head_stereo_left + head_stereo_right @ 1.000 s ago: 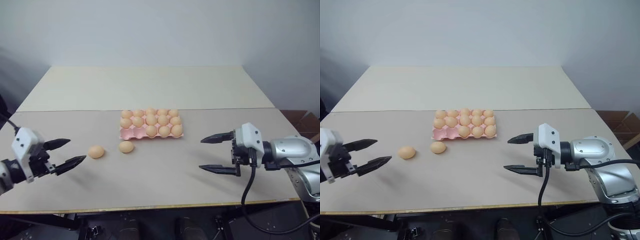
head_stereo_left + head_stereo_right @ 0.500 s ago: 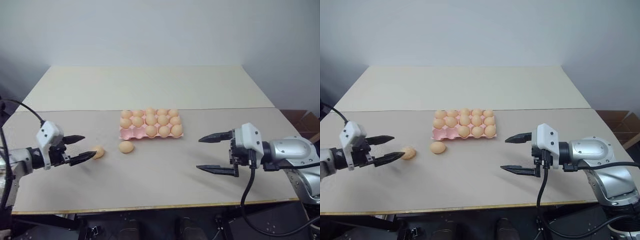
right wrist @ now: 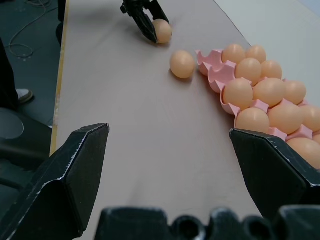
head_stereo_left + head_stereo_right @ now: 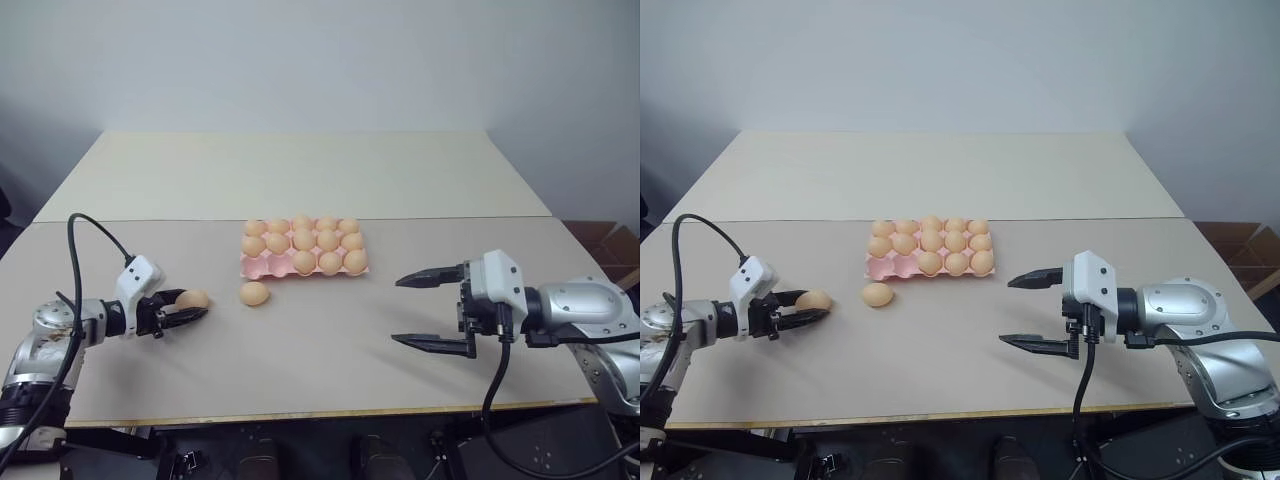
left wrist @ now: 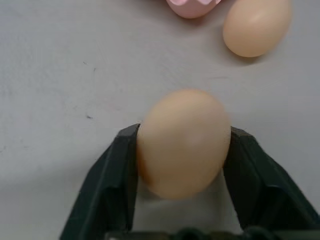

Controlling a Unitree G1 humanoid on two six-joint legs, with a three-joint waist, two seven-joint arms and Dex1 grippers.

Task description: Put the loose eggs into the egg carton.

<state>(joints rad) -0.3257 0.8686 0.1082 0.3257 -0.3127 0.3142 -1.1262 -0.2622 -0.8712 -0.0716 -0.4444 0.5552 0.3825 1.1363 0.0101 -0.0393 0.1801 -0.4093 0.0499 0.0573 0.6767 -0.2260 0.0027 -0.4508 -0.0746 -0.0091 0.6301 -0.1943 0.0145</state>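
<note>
1. left gripper (image 5: pixel 180 150): fingers (image 5: pixel 112 172) closed against both sides of one loose egg (image 5: pixel 184 142), gripped at its widest part.
2. gripped egg: low over the worktop (image 4: pixel 300 350), near the left front; contact with the surface cannot be told.
3. left gripper in the head view (image 4: pixel 185 308): pointed toward the centre of the worktop, cable looped over the arm behind it.
4. right gripper (image 4: pixel 432 312): fingers (image 3: pixel 67 172) spread wide, one above the other, nothing between them; held above the worktop on the right side, pointed left.
5. second loose egg (image 4: pixel 255 293): flat on the worktop, just in front of the front left corner of the egg carton (image 4: pixel 252 266), apart from the gripped egg and to its right.
6. egg carton: pale pink, in the middle of the worktop, between the two grippers and farther back; three rows of cups.
7. carton contents: back and middle rows full of eggs; front row with eggs in the three right cups, the two left cups open.
8. worktop: tan front panel joined to a paler rear panel along a seam behind the carton.
9. cardboard box (image 4: pixel 612 245): past the right edge of the worktop, partly seen.
</note>
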